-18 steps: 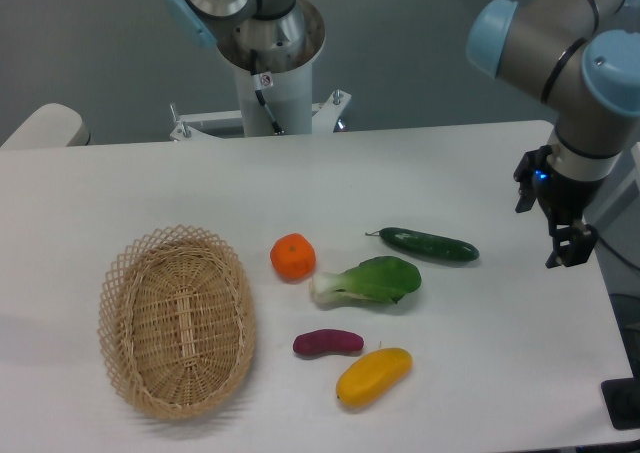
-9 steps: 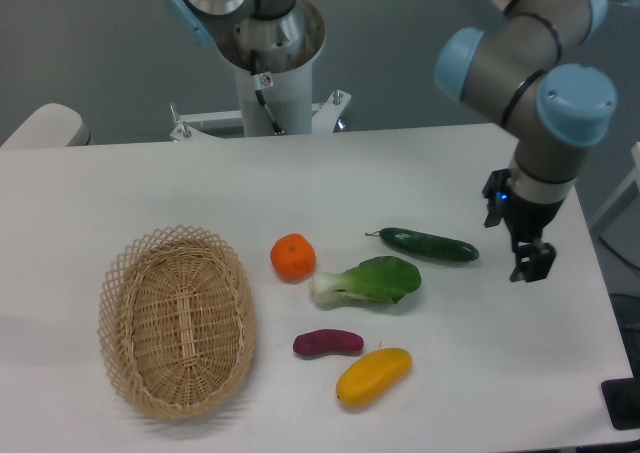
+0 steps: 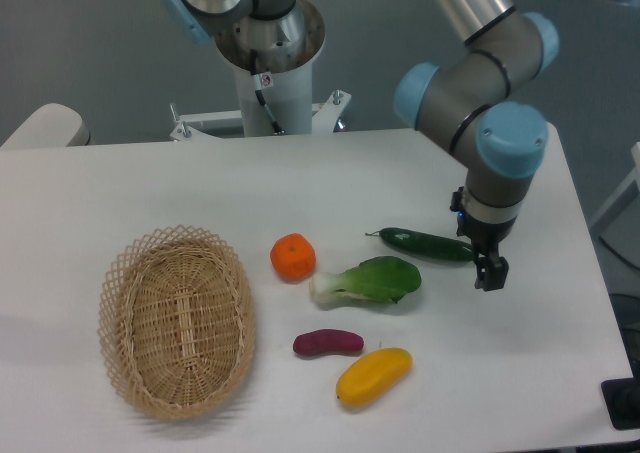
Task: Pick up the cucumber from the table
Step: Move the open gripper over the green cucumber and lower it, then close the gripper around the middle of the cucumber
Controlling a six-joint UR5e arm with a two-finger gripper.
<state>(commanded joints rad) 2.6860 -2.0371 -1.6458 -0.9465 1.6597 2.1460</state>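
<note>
The cucumber (image 3: 422, 243) lies dark green and glossy on the white table (image 3: 300, 178), right of centre, with its thin stem tip pointing left. My gripper (image 3: 489, 271) hangs fingers-down at the cucumber's right end, close above the tabletop, and the wrist covers that end. The dark fingers show edge-on as one block, so I cannot make out a gap between them. Nothing is visibly held.
A leafy bok choy (image 3: 370, 280) lies just in front of the cucumber, an orange (image 3: 292, 256) to its left. A purple sweet potato (image 3: 327, 343) and a yellow fruit (image 3: 374, 375) sit nearer the front. A wicker basket (image 3: 178, 318) stands at left; the arm's base (image 3: 270, 63) behind.
The arm has swung left from the table's right edge and come down, bringing the gripper to the cucumber's right end. The vegetables and the basket have not moved.
</note>
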